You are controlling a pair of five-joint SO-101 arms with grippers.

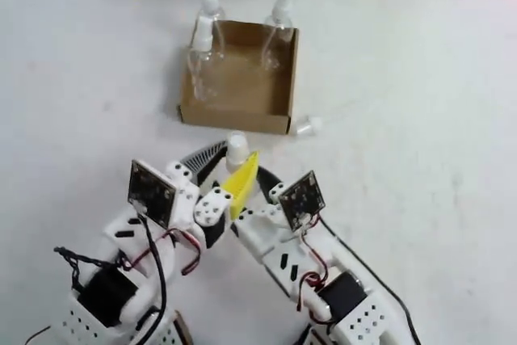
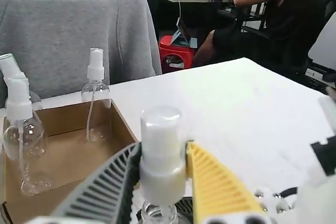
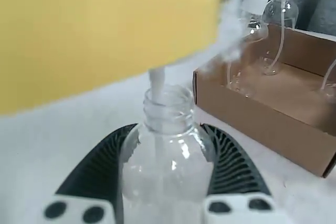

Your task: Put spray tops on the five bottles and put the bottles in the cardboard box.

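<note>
White spray top (image 2: pixel 161 145) over open bottle (image 3: pixel 165 171), just in front of cardboard box (image 1: pixel 234 115)
Nearest, right gripper (image 3: pixel 169 129), black fingers clamped on the bottle; above, left gripper (image 2: pixel 163 153), grey and yellow fingers pinched on the top, tube in the neck; loose spray top (image 1: pixel 308 125) by the box's near corner; three topped bottles (image 1: pixel 275 34) upright inside

two arms meet in front of a cardboard box (image 1: pixel 234 119) on a white table (image 1: pixel 420 78)
three capped bottles (image 1: pixel 199 62) stand in the box, two along one side and one in the far opposite corner. a loose spray top (image 1: pixel 308 126) lies just beside the box's near corner. the left gripper (image 1: pixel 237 153) pinches a white spray top (image 1: pixel 237 145) between grey and yellow fingers.
</note>
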